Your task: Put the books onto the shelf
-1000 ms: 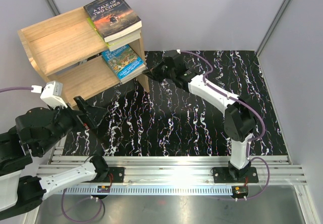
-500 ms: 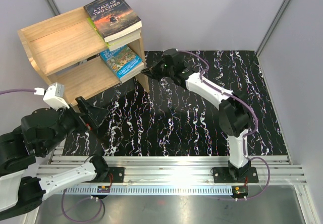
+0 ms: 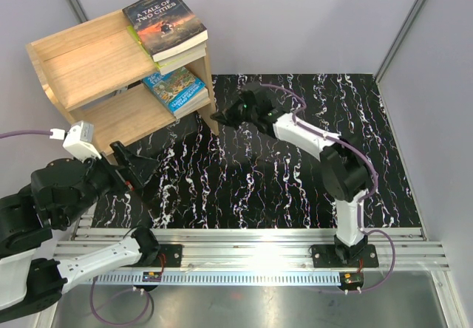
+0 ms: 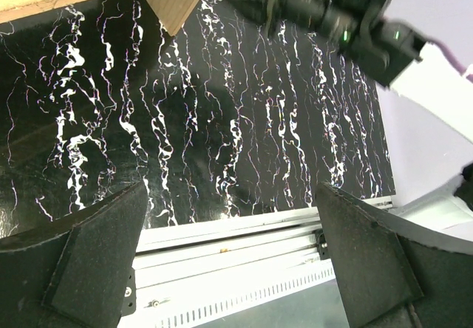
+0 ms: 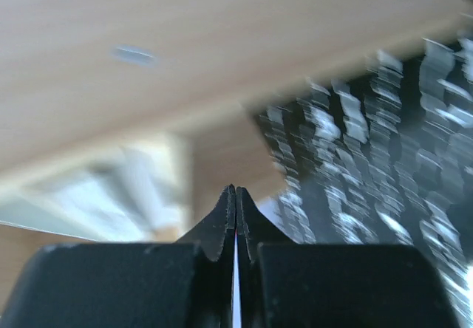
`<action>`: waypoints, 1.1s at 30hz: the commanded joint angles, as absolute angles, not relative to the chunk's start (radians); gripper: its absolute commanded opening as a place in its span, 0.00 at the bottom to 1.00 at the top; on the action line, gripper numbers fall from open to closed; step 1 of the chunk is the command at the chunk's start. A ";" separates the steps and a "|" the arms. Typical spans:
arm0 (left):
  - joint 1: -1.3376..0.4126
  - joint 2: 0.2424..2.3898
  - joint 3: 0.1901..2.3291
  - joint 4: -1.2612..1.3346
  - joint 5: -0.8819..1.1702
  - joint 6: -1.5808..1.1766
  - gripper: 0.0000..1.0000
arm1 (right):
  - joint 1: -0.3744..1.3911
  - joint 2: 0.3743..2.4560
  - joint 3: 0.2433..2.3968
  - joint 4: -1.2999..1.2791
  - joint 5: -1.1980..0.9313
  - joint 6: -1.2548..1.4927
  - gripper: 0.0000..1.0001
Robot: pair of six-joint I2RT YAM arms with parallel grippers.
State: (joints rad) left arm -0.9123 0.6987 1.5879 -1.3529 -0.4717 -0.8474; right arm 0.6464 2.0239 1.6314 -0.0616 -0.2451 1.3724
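The light wooden shelf (image 3: 89, 66) stands at the table's back left. A dark "A Tale of Two Cities" book (image 3: 164, 24) lies on top of a green-edged book (image 3: 176, 63) at the right end of the upper tier. A blue cartoon book (image 3: 175, 89) lies on the lower tier. My right gripper (image 3: 216, 115) is shut on nothing, just right of the shelf's front right leg. In the right wrist view the shut tips (image 5: 235, 191) point at blurred shelf wood (image 5: 185, 40). My left gripper (image 3: 144, 167) hangs open over the table's left side, empty (image 4: 233, 247).
The black marbled table top (image 3: 266, 180) lies between the arms. Aluminium rails (image 3: 251, 250) run along the near edge. Grey walls close in the back and right. The left wrist view shows the shelf's leg (image 4: 174, 3) and the right arm (image 4: 347, 18).
The blue book slid slightly further into the lower tier. My right gripper, still shut, then moved down a little. The left arm shifted only slightly.
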 commanded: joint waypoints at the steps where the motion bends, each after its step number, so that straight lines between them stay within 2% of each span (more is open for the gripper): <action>1: -0.914 0.678 1.586 -1.333 -0.489 -0.867 0.99 | 0.640 1.878 1.426 -0.041 -0.262 1.330 0.00; 6: -0.914 0.676 1.575 -1.321 -0.485 -0.827 0.99 | 0.635 1.642 1.252 -0.193 -0.209 1.110 0.01; 8: -0.913 0.686 1.565 -1.295 -0.465 -0.789 0.99 | 0.635 1.571 1.226 -0.274 -0.173 1.031 0.04; 9: -0.913 0.699 1.557 -1.263 -0.460 -0.740 0.99 | 0.635 1.499 1.220 -0.335 -0.155 0.962 0.10; 10: -0.913 0.709 1.540 -1.244 -0.453 -0.712 0.99 | 0.634 1.462 1.216 -0.360 -0.146 0.927 0.30; 12: -0.913 0.735 1.519 -1.169 -0.433 -0.616 0.99 | 0.634 1.361 1.229 -0.428 -0.144 0.834 0.61; 13: -0.913 0.745 1.497 -1.143 -0.425 -0.585 0.99 | 0.635 1.329 1.255 -0.452 -0.143 0.807 0.82; 16: -0.911 0.816 1.477 -1.040 -0.396 -0.463 0.99 | 0.637 1.227 1.343 -0.587 -0.104 0.720 0.90; 17: -0.911 0.849 1.494 -1.016 -0.417 -0.448 0.99 | 0.635 1.186 1.367 -0.662 -0.078 0.701 0.95; 20: -0.911 0.969 1.500 -0.962 -0.490 -0.414 0.99 | 0.635 1.093 1.439 -0.782 -0.025 0.649 1.00; 23: -0.882 1.066 1.410 -0.828 -0.525 -0.313 0.99 | 0.637 0.967 1.425 -0.848 0.059 0.644 1.00; 24: -0.862 1.078 1.319 -0.774 -0.511 -0.219 0.99 | 0.635 0.931 1.410 -0.863 0.087 0.661 1.00; 28: -0.614 1.048 1.108 -0.518 -0.373 -0.239 0.99 | 0.637 0.760 1.301 -0.929 0.184 0.707 1.00; 29: -0.545 1.037 1.060 -0.420 -0.400 -0.241 0.99 | 0.637 0.700 1.283 -0.948 0.208 0.719 1.00; 33: -0.445 1.035 0.885 -0.224 -0.512 -0.153 0.99 | 0.635 0.588 1.201 -0.974 0.287 0.753 1.00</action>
